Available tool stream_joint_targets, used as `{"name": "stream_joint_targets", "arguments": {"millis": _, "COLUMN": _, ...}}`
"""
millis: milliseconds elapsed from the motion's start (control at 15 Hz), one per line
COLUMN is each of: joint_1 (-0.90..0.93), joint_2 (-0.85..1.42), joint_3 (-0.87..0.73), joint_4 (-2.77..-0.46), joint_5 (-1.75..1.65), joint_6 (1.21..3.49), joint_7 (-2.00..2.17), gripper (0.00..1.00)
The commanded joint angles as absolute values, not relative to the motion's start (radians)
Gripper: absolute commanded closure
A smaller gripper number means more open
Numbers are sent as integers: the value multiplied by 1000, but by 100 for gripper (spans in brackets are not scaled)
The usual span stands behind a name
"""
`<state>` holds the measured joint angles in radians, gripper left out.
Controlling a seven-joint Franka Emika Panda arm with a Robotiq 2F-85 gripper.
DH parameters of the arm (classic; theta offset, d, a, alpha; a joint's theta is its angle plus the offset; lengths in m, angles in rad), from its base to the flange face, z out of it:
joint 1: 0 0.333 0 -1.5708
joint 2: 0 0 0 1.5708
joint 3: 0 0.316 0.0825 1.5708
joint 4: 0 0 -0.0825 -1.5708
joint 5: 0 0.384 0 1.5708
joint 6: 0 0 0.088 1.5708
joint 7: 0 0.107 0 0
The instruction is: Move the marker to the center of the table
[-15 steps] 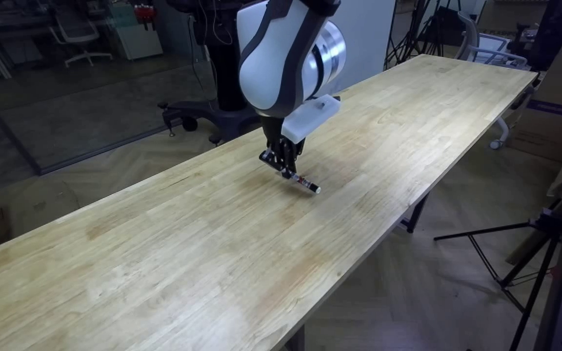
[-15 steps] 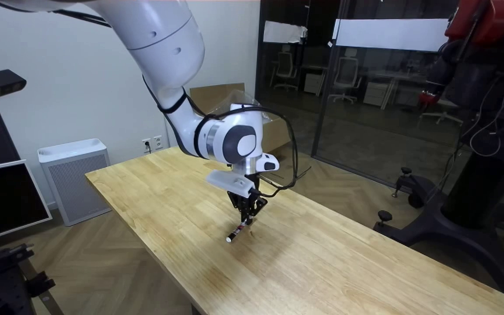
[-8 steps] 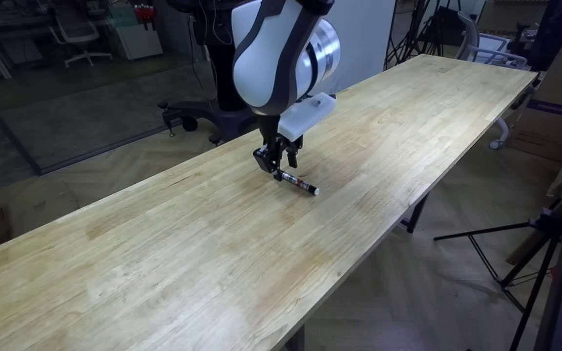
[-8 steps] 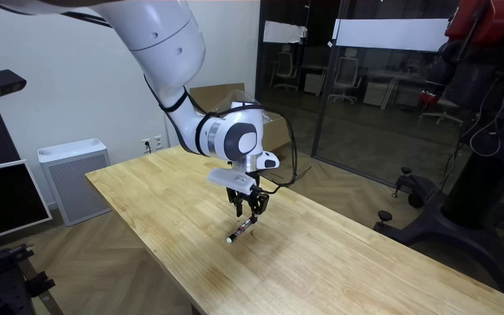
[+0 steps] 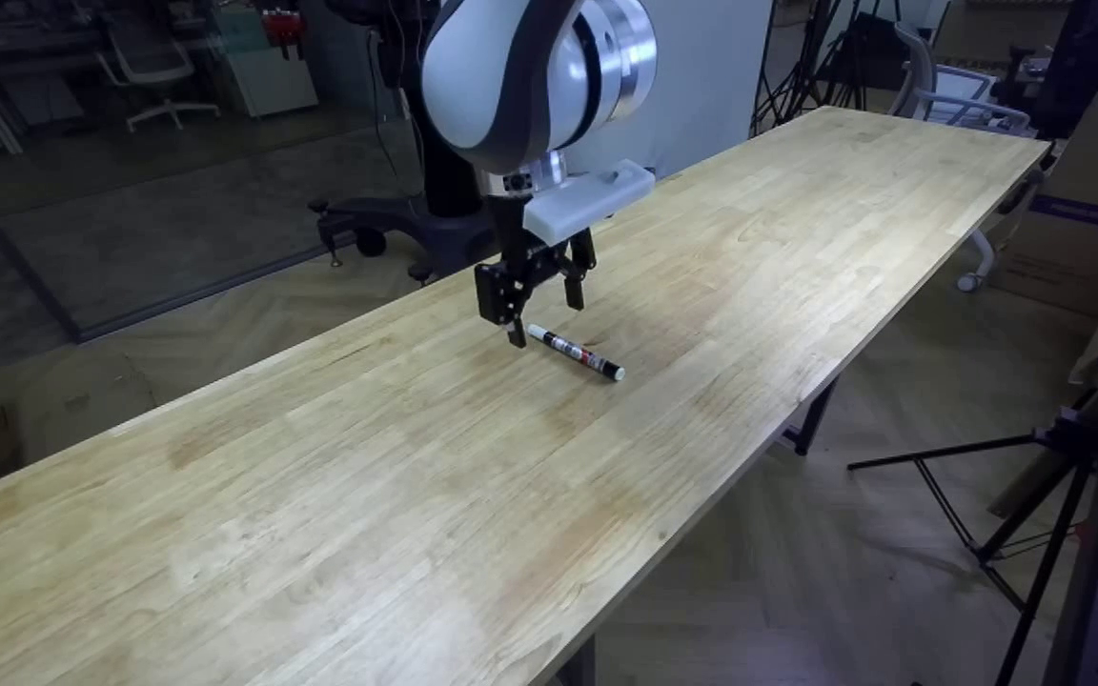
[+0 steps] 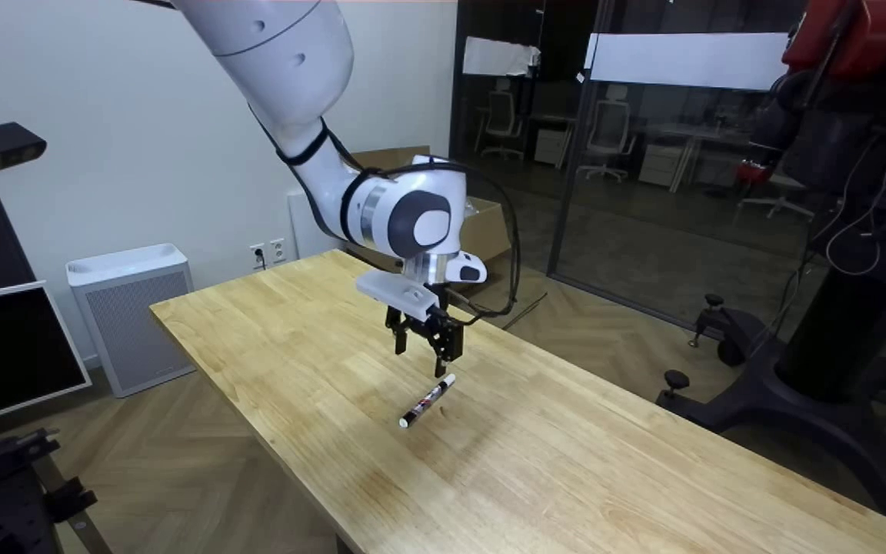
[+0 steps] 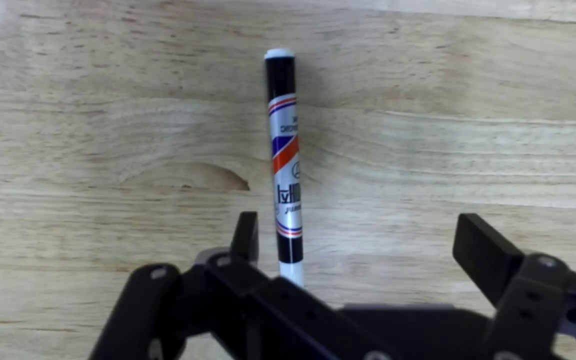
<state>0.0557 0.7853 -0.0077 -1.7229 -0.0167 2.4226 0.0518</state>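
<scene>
The marker (image 5: 576, 353) lies flat on the light-wood table (image 5: 368, 476), set crosswise to the planks. Black with white ends and a printed white, red and blue band, it also shows in an exterior view, where the marker (image 6: 427, 402) slants toward the near edge. My gripper (image 5: 546, 321) hangs just above the tabletop, open, by the marker's far white end. In the wrist view the jaws stand wide apart; the marker (image 7: 285, 160) runs beneath the gap, nearer the left finger (image 7: 246, 235), touching neither finger. Its lower white tip is partly covered by the gripper's linkage.
A dark wheeled stand (image 5: 439, 219) is close behind the table's far long edge. Off the opposite edge stands a black tripod (image 5: 997, 543). An air purifier (image 6: 135, 315) and a cardboard box (image 6: 489, 235) are near the table's end.
A second ago the gripper was shut on the marker. It has opened, let the marker go and risen clear, drifting a little away from it. The marker stays on the table.
</scene>
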Motion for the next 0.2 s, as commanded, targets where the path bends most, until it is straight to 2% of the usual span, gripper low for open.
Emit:
{"name": "stream_joint_targets", "arguments": {"millis": 0, "joint_1": 30, "joint_2": 712, "joint_3": 21, "joint_4": -1762, "joint_5": 63, "joint_6": 2328, "joint_7": 93, "gripper": 0}}
{"name": "stream_joint_targets", "arguments": {"millis": 133, "joint_1": 29, "joint_2": 685, "joint_3": 21, "joint_4": -1782, "joint_5": 84, "joint_6": 2298, "joint_7": 86, "gripper": 0}}
